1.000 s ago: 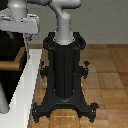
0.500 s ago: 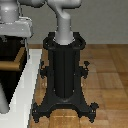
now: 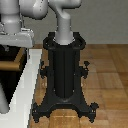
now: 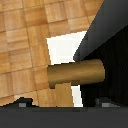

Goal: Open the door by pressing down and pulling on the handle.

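While you look through the wrist view, you have the handle (image 4: 75,73) right in front of you: a short brass-tan bar lying level, with its bent stub dropping toward the gripper (image 4: 64,102). You see only two dark fingertips (image 4: 22,103) poking up from the black band at the frame's edge, one on each side of that stub and apart from each other, so the hand is spread, with nothing pinched. Whether those tips touch the stub, you cannot tell. Behind the bar you get the door (image 4: 107,40), a very dark slanted panel, with a white frame (image 4: 65,47) beside it.

Switch to the exterior view and the handle shows as a tan bar (image 3: 10,65) at the exterior view's left edge, against the dark door (image 3: 9,90), under the grey-white arm (image 3: 20,22). A white frame edge (image 3: 27,80) runs down beside it. The black ribbed pedestal (image 3: 65,75) stands in the middle on splayed feet.

No containers show. You have a wooden parquet floor (image 3: 110,75) underfoot and a plain grey wall (image 3: 107,22) behind. No writing or labels can be read.
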Tool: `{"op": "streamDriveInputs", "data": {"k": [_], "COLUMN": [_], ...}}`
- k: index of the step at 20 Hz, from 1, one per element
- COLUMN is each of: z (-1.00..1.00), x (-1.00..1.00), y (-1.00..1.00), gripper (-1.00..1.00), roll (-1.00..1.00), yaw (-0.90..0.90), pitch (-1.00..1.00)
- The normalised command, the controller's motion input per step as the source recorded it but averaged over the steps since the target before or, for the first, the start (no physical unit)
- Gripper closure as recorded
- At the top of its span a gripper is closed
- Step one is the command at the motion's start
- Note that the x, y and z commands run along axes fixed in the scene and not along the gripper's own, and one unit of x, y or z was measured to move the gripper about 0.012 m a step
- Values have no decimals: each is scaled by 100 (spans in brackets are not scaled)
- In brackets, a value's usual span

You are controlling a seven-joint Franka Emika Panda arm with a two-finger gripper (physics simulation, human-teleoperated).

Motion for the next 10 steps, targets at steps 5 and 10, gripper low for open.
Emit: {"op": "streamDriveInputs", "data": {"k": [5, 10], "z": [-60, -40], "x": [0, 0], "y": [-20, 0], "gripper": [-100, -100], "roll": [0, 0], "yaw": [0, 0], "pitch": [0, 0]}}
